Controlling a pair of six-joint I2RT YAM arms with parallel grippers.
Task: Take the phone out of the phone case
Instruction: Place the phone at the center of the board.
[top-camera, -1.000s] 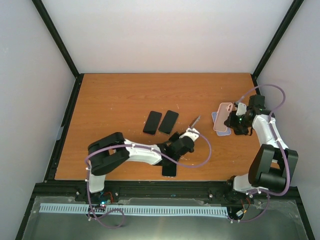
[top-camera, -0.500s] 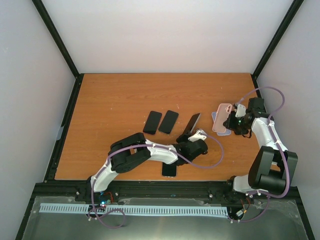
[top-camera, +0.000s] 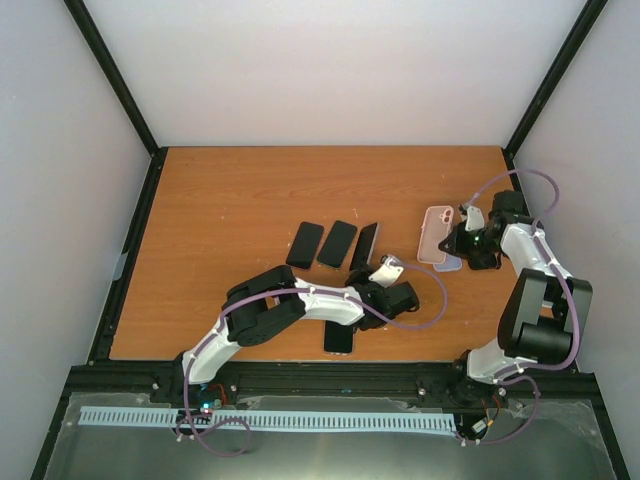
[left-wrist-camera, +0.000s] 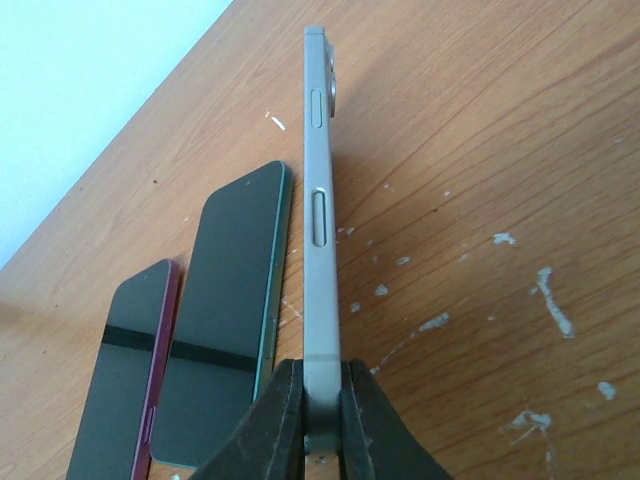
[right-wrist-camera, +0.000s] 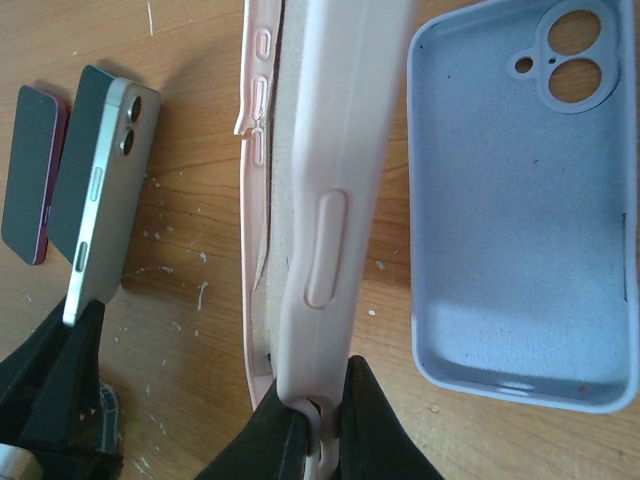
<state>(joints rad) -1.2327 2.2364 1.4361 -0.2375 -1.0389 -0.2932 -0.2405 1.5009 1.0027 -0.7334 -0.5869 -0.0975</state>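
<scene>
The left gripper (left-wrist-camera: 320, 405) squeezes a silver phone (left-wrist-camera: 318, 200) turned on its edge, and the right gripper (right-wrist-camera: 318, 415) pinches a pink case (right-wrist-camera: 335, 150) beside 1 blue case (right-wrist-camera: 520, 220).

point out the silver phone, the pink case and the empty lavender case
silver phone (left-wrist-camera: 318, 295), left wrist view, on its side edge below the long button
pink case (right-wrist-camera: 340, 150), right wrist view, on its outer side wall
lavender case (right-wrist-camera: 510, 230), right wrist view, on its bare inner floor
</scene>
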